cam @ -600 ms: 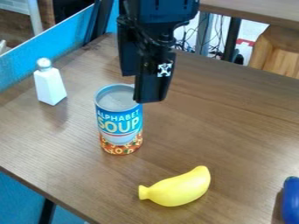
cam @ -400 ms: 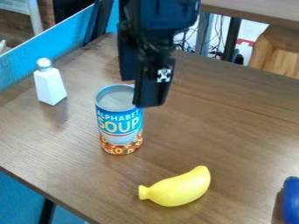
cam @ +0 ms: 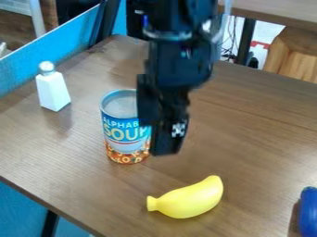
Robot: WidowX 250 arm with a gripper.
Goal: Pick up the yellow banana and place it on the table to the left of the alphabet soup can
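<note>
Just beside the soup can, at its R edge as the cam sees it, hangs the black gripper, tip end down, arm coming in from the top edge. It covers part of the can's R side, incl. the end of the label; can't tell if it touches the can or sits a bit in front. Can't tell either if the grip is wide or narrow. Can is upright on the brown wood table, silvery top facing up, blue label w/ lettering, orange/red band of letter shapes at bottom.

Below & R of the can, nearer the cam: yellow banana, lying on its side, stubby stem end pointing L, other end curving up R. Near the can, but apart from it. Well apart from the can, far lower R at the view's edge: dk blue rounded obj, partly cut off.

Up & L of the can: white shaker, upright, tapered body, rounded metallic-looking top, clear of the can. Beyond it, up L: bright blue panel along the table edge. Far behind the can, upper R: wooden stool w/ lt wood sides, plus dk cables b/w the table & a 2nd wood surface.
</note>
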